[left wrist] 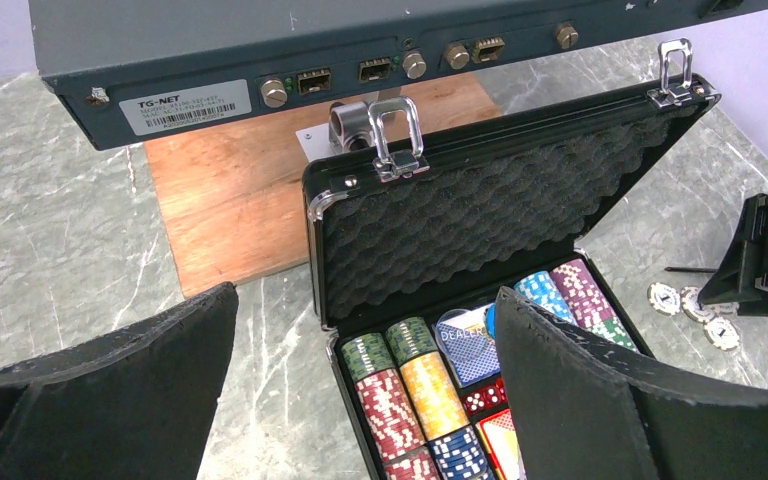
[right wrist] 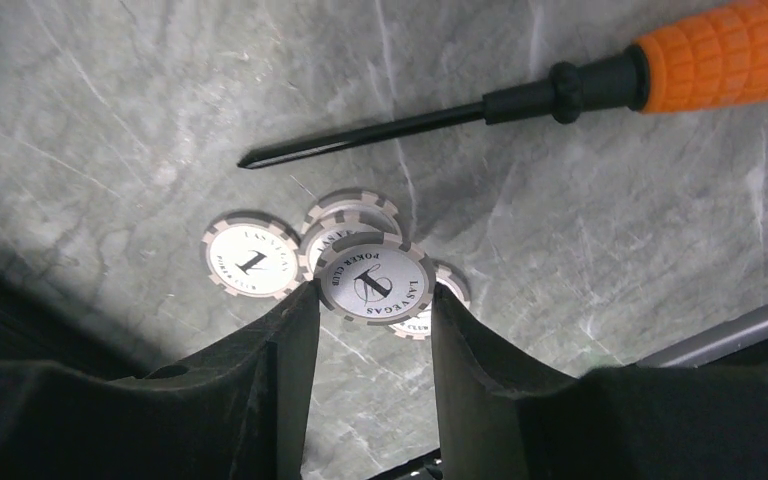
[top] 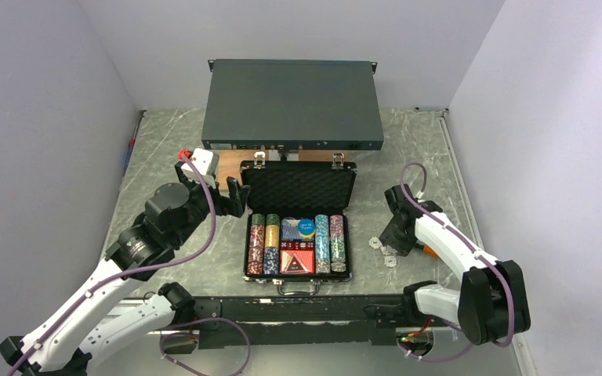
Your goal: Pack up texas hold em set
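My right fingers pinch a white chip beside the open briefcase of chip rows; my left fingers gape wide.

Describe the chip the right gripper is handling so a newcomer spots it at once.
Right of the open black case, white chips lie near an orange-handled screwdriver. The wanted chip sits between the fingers of the right gripper, overlapping the others.

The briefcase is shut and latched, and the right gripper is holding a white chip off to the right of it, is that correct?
Not quite. The briefcase stands wide open, not shut and latched; the top external view shows it plainly. The rest holds: the right gripper is holding a white chip off to the right of the case.
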`<state>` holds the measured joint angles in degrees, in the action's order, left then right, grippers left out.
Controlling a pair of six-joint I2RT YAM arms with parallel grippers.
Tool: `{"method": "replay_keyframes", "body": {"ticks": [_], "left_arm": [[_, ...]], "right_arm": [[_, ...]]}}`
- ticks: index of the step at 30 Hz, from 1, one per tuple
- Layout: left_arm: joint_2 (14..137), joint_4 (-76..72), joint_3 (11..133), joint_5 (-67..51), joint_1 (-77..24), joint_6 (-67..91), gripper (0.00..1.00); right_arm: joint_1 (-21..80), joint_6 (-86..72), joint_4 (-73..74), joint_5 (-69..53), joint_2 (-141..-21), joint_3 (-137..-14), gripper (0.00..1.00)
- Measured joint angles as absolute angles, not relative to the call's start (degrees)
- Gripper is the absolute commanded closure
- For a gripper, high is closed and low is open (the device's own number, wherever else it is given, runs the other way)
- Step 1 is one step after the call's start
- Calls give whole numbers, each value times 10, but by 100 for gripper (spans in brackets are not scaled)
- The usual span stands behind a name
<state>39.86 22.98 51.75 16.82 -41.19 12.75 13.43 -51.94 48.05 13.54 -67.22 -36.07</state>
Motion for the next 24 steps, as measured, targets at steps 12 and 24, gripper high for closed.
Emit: {"method": "replay_keyframes", "body": {"ticks": [12,24], "left_arm": [[399,230,517,168,-412,128,1],[399,230,517,166,-412,128,1]], "right_arm": [[127,-494,448,130,-705,-370,30],[123,-488,460,108,-689,-367,24]]}}
